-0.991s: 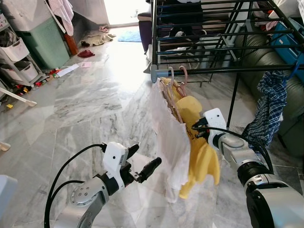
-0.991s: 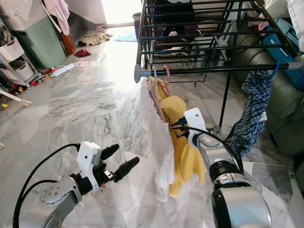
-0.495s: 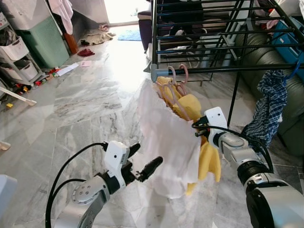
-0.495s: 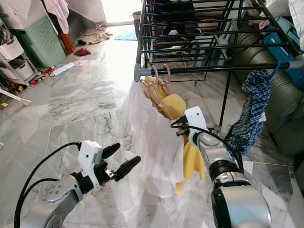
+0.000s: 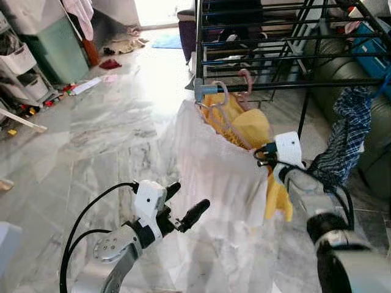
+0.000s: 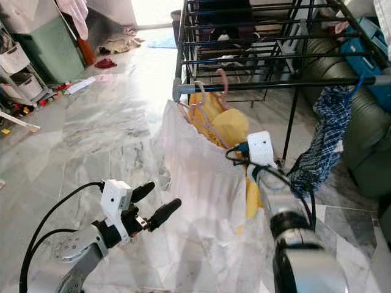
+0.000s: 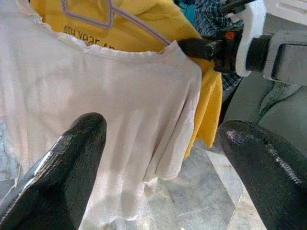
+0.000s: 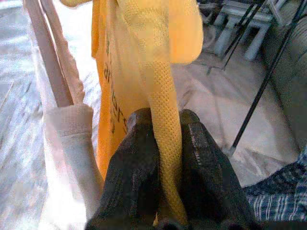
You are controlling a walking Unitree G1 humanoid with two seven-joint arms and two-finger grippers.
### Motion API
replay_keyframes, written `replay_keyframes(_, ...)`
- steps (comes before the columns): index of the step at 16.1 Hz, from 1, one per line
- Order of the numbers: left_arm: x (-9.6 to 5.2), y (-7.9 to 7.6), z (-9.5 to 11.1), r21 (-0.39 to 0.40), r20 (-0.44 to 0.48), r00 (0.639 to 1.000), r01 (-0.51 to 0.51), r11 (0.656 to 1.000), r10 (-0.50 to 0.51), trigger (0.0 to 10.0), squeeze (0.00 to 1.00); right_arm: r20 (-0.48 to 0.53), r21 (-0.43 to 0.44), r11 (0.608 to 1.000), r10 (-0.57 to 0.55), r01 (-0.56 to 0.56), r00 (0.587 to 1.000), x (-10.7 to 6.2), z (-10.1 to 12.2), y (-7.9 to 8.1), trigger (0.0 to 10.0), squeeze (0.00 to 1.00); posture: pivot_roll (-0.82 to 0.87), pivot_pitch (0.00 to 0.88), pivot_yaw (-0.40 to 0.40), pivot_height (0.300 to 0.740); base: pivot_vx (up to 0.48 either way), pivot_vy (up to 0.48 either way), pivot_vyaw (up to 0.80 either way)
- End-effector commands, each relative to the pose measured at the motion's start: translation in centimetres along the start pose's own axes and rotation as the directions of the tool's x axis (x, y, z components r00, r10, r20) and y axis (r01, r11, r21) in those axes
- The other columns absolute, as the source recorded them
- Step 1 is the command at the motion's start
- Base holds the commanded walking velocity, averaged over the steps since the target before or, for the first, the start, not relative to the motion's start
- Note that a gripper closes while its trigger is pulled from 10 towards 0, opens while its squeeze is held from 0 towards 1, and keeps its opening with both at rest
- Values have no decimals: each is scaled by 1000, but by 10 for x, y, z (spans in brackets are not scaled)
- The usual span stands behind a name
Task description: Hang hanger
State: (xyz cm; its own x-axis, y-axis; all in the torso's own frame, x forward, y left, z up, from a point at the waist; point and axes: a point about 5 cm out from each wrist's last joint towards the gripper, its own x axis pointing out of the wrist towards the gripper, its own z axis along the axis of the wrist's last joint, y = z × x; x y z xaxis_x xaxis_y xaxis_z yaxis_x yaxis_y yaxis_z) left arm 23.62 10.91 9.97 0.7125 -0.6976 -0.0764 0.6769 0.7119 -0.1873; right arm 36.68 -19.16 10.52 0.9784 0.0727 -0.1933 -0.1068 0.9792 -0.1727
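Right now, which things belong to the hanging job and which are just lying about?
Job: pink hanger, yellow shirt, white shirt, drying rack, right tool, left tool.
Lying about: plaid cloth, green bin, red cloth.

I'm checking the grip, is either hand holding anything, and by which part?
The right hand pinches a fold of the yellow shirt at its edge. The left hand is open, holding nothing.

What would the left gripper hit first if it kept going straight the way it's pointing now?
Most likely the thin white shirt on its hanger, which lies straight ahead of the open left gripper. Depth is unclear.
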Motion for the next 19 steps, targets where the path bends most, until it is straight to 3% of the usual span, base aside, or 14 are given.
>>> replay_keyframes(1, -1, 2, -1, 10, -9, 1000, -13, 1000, 13, 10000, 0, 225, 44, 997, -69, 61, 972, 2, 48, -10, 0, 0, -67, 88, 75, 740, 0, 0, 0)
replay_keyframes(8, 4, 2, -3, 5, -1, 1000, -7, 1000, 7, 10000, 0, 307, -3, 987, -150, 159, 940, -36, 42, -22, 0, 0, -97, 78, 74, 740, 0, 0, 0)
replay_keyframes(13, 8, 1, -4, 6, 0, 1000, -2, 1000, 2, 10000, 0, 206, -19, 986, -157, 165, 966, -60, 11, -23, 0, 0, -113, 76, 76, 740, 0, 0, 0)
replay_keyframes(19, 8, 1, -7, 13, -12, 1000, -7, 1000, 7, 10000, 0, 87, -40, 992, -118, 122, 989, -70, -25, -8, 0, 0, -109, 76, 73, 740, 0, 0, 0)
